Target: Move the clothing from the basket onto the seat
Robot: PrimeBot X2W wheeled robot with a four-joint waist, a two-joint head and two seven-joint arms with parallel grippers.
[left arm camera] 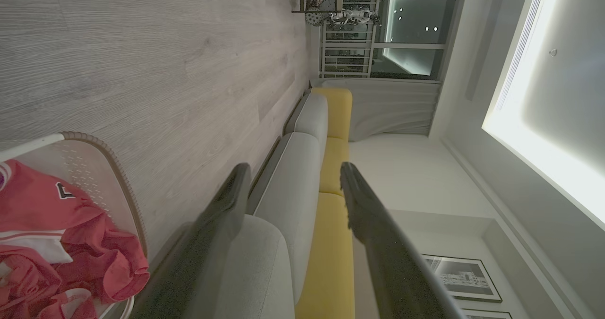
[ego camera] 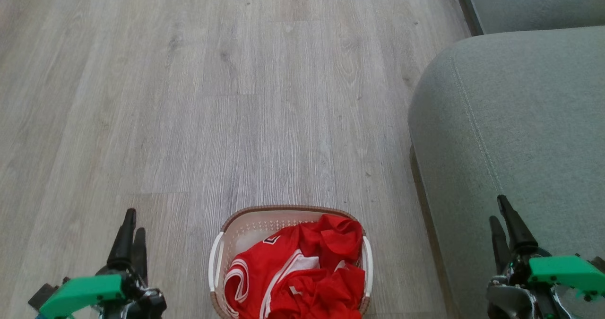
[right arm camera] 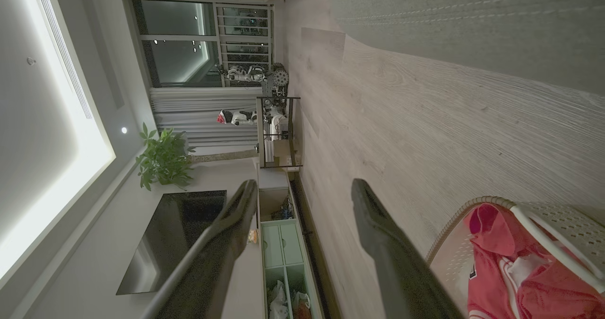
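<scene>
Grey wood floor (ego camera: 236,97) (seat (ego camera: 520,120) beside)

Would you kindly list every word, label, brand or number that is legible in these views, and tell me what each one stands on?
No text can be read in full.
Red clothing in the basket: one black, white-edged character, partly folded under; not readable.
Framed print on the wall: too small to tell whether it carries any text.
</scene>
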